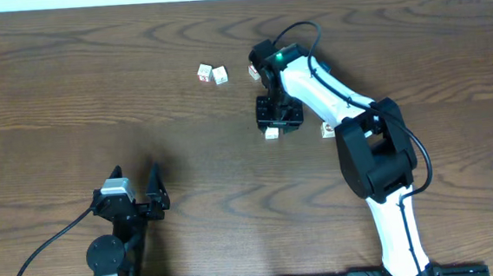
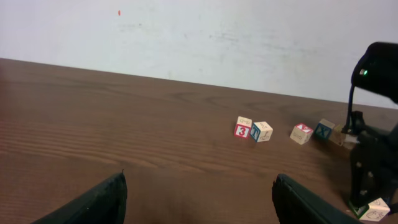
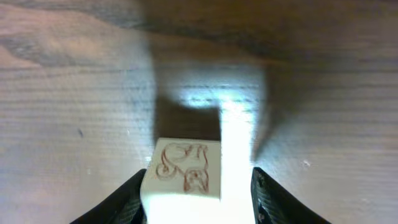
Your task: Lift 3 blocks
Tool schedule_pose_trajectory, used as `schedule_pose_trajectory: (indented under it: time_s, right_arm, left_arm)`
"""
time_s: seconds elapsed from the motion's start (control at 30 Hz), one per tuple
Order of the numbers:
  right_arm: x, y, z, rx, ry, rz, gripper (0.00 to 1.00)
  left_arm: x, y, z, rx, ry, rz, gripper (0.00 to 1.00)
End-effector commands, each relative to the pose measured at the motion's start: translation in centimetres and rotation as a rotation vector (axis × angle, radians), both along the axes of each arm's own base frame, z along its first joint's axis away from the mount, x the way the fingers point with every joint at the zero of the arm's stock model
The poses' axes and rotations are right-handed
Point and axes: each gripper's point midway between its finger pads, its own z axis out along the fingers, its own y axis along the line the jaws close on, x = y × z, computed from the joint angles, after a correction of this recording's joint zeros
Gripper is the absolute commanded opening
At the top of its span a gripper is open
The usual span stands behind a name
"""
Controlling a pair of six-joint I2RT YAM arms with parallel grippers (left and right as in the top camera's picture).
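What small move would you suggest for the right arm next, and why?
I would probably have the right gripper close its jaws on the block and raise it slightly: it sits between them, up against the left one, and a firm grip is not evident.

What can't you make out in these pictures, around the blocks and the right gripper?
Right wrist: the cream block is cut off by the bottom edge and washed out by glare; whether the right gripper grips it is unclear.
Overhead: the right arm covers part of the block at its wrist; every block's marks are too small to read.
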Motion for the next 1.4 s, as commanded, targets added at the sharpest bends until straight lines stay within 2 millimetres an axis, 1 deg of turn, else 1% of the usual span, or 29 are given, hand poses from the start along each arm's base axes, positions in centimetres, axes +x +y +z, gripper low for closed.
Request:
schedule_pose_trajectory:
  time_s: [0.0, 0.03, 0.07, 0.1, 0.13, 0.17, 0.2, 0.27, 0.3, 0.4, 0.47, 0.57, 0.77, 1.0, 1.37]
  right_arm:
    - [1.6, -0.7, 1.5, 0.015, -0.024, 0.002, 0.51]
    - [1.8, -1.0, 2.2, 0.017, -0.020, 0.005, 0.52]
    - [1.9, -1.2, 2.8, 0.026, -0.017, 0.014, 0.56]
    - [2.0, -1.4, 3.4, 0.034, -0.014, 0.025, 0.61]
    - [2.1, -1.7, 4.0, 0.038, -0.012, 0.034, 0.69]
    - [2.1, -2.1, 4.6, 0.037, -0.008, 0.042, 0.75]
    - [2.2, -2.6, 5.1, 0.036, -0.004, 0.055, 0.85]
    - [2.1, -3.8, 5.6, 0.014, 0.010, 0.068, 0.93]
    - [1.9, -4.7, 5.6, -0.018, 0.020, 0.060, 0.95]
    - [0.7, -7.5, 5.6, -0.108, 0.079, 0.075, 0.95]
    - [-0.2, -8.6, 5.5, -0.148, 0.118, 0.108, 0.95]
    - [-0.7, -9.6, 5.0, -0.201, 0.138, 0.121, 0.93]
    - [-1.0, -11.1, 3.9, -0.275, 0.146, 0.135, 0.93]
    - [-1.0, -11.8, 2.1, -0.293, 0.143, 0.130, 0.92]
    - [-0.4, -11.4, 1.8, -0.247, 0.124, 0.146, 0.88]
  left_arm:
    - [-0.1, -0.3, -1.5, -0.012, 0.049, -0.018, 0.75]
    - [-0.1, -0.3, -1.5, -0.012, 0.049, -0.018, 0.75]
    - [-0.1, -0.3, -1.5, -0.012, 0.049, -0.018, 0.75]
    - [-0.1, -0.3, -1.5, -0.012, 0.049, -0.018, 0.75]
    - [-0.1, -0.3, -1.5, -0.012, 0.049, -0.018, 0.75]
    - [-0.1, -0.3, -1.5, -0.012, 0.049, -0.018, 0.75]
    - [-0.1, -0.3, -1.5, -0.012, 0.049, -0.018, 0.75]
    - [-0.1, -0.3, -1.5, -0.012, 0.049, -0.018, 0.75]
    - [-0.1, -0.3, -1.5, -0.012, 0.049, -0.018, 0.75]
    - [-0.1, -0.3, -1.5, -0.012, 0.049, -0.018, 0.75]
    - [-0.1, -0.3, -1.5, -0.012, 0.049, -0.018, 0.75]
    - [-0.1, -0.3, -1.5, -0.012, 0.049, -0.018, 0.75]
    - [-0.1, -0.3, -1.5, -0.012, 0.049, -0.018, 0.75]
    - [-0.1, -0.3, -1.5, -0.012, 0.049, -0.018, 0.75]
    - [-0.1, -0.3, -1.5, -0.012, 0.049, -0.018, 0.75]
